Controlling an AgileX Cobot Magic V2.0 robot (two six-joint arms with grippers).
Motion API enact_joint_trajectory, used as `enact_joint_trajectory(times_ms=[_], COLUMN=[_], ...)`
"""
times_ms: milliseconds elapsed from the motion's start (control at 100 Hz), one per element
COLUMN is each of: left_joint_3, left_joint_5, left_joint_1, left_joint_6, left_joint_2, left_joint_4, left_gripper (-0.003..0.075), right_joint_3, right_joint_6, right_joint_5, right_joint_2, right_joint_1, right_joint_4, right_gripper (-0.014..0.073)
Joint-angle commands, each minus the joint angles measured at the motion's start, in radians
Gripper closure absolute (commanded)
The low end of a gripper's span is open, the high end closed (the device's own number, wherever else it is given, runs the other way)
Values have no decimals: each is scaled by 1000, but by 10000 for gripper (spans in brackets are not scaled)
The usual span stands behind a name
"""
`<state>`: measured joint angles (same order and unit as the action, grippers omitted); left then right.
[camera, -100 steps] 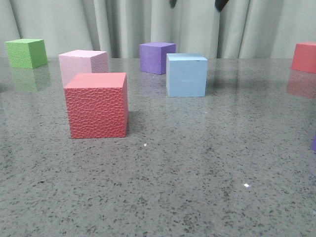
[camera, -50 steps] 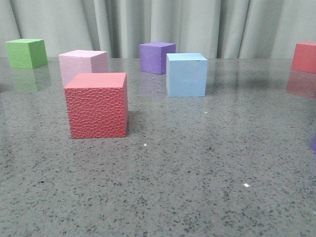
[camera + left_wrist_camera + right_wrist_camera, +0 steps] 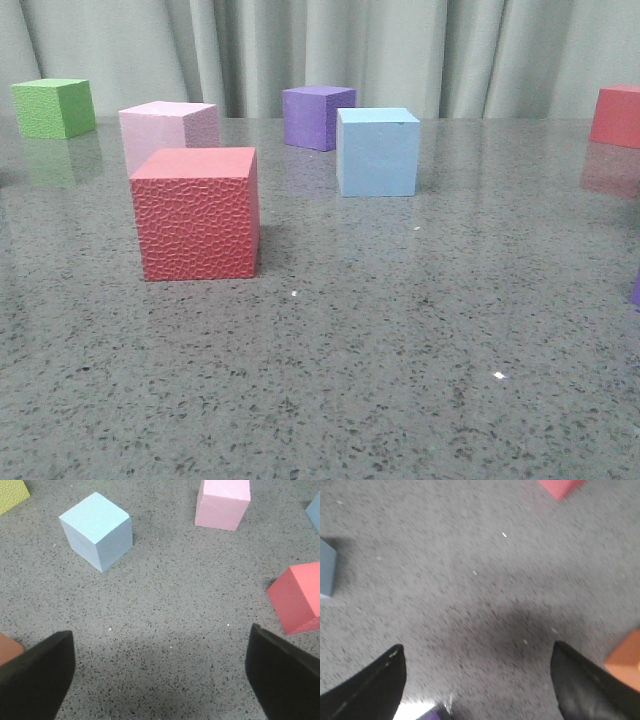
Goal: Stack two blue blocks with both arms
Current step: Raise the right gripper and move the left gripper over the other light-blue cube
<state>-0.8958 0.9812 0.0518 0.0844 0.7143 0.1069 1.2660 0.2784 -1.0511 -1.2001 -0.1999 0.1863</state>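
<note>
One pale blue block [image 3: 377, 151] stands on the table right of centre in the front view; only its edge [image 3: 315, 510] shows in the left wrist view. Another blue block [image 3: 97, 530] stands by itself ahead of my left gripper [image 3: 161, 632], well clear of it. That gripper is open, with only bare table between its fingers. My right gripper [image 3: 478, 646] is also open and empty, in a blurred picture. A grey-blue block [image 3: 326, 567] sits at that view's edge. Neither gripper shows in the front view.
A textured red cube [image 3: 197, 212] stands nearest, a pink cube [image 3: 165, 130] behind it, a green cube [image 3: 52, 108] far left, a purple cube [image 3: 317, 116] at the back. Another red cube [image 3: 616, 115] is far right. An orange cube [image 3: 626, 660] lies beside the right gripper's finger.
Two dark finger tips at the top edge of the front view a second ago have left the picture. The cubes have not moved.
</note>
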Motion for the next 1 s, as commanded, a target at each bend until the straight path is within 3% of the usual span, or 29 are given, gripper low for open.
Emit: enact_joint_trajectory(times_ms=[0,360,780,990], left_joint_3=[-35,-35,-41,-135], left_joint_5=[-55,-55,-134,-157], left_joint_1=[-1,-1,-1,-1], left_joint_6=[0,0,0,-10], left_joint_2=[5,5,5,97], left_joint_4=[17,17,-2,-28], left_gripper=[62,62,62,62], right_joint_3=[-60,-341,-363,-363], right_joint_6=[-12,-12,-12,-12], right_joint_5=[83,127,127,127], right_joint_2=[107,393,433,433], right_joint_1=[33,73,73,73], right_joint_4=[17,29,28,22], right_gripper=[3,3,3,3])
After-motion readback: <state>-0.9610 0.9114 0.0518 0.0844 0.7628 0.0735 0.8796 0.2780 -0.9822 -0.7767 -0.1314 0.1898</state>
